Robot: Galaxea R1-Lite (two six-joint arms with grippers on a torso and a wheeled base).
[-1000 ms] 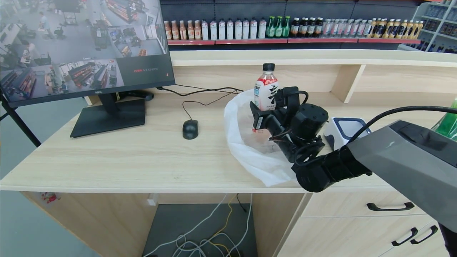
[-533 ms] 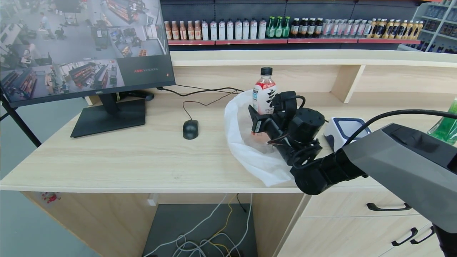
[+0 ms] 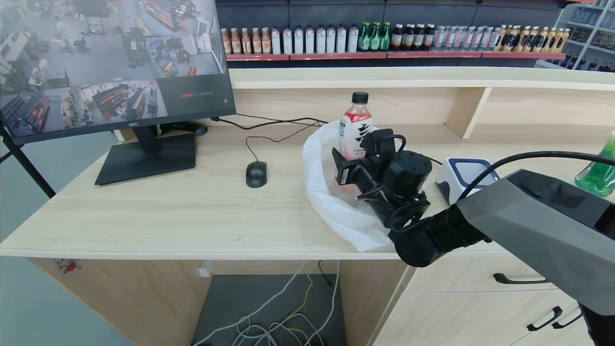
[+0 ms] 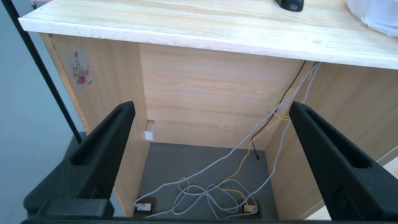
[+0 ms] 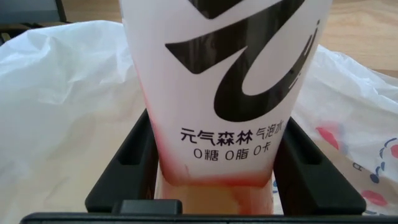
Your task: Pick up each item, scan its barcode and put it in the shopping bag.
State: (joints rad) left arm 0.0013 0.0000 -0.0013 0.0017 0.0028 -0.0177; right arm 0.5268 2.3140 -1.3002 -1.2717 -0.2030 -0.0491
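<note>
Saw bottle (image 3: 354, 134) white with black strokes, red band, black cap | saw bag (image 3: 331, 206) white, small pink-blue prints | saw counter (image 3: 192, 211) pale wood grain | saw mouse (image 3: 256, 173) black

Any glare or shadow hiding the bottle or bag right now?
Head view: even light, no glare on the bottle; the right gripper hides its lower part. Right wrist view: bottle evenly lit, bag bright but its folds show.
</note>
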